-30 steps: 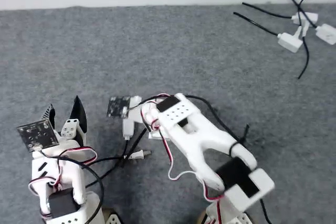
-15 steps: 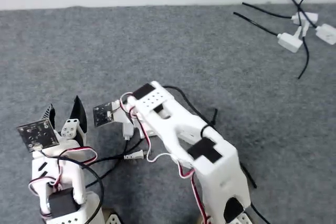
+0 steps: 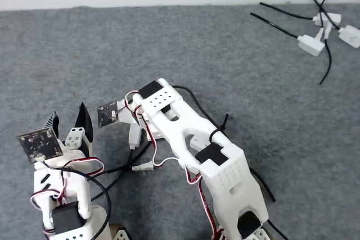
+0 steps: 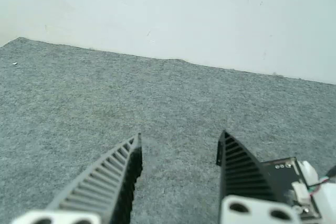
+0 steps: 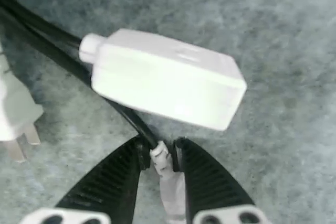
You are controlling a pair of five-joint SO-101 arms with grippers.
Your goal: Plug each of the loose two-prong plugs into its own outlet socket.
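Right gripper (image 5: 160, 144) is pinched on the white neck of a plug (image 5: 169, 195), just where its black cord (image 5: 47, 40) runs in. The plug's body lies back between the fingers and its prongs are hidden. Just past the fingertips lies a white socket (image 5: 163, 80) on its side on the grey mat (image 3: 225, 54), with the cord passing under its near edge. A second plug (image 5: 13, 111) lies beside it, prongs bare, untouched and near the cords.

Left gripper (image 4: 181, 136) hangs high over bare mat to that side, spread wide and holding nothing.

Well apart, at the mat's far corner, a cluster of far plugs (image 3: 309, 44) lies with black cords crossed over one another.

By my reading the task is at its start: the first plug is being picked up and nothing near the arms is plugged in. The next move calls for lifting the plug clear of the cords, turning it so the prongs face the socket's slotted end, and pushing straight in. Since the socket lies loose, it may slide away under the push, so the idle left gripper would likely need to brace it.
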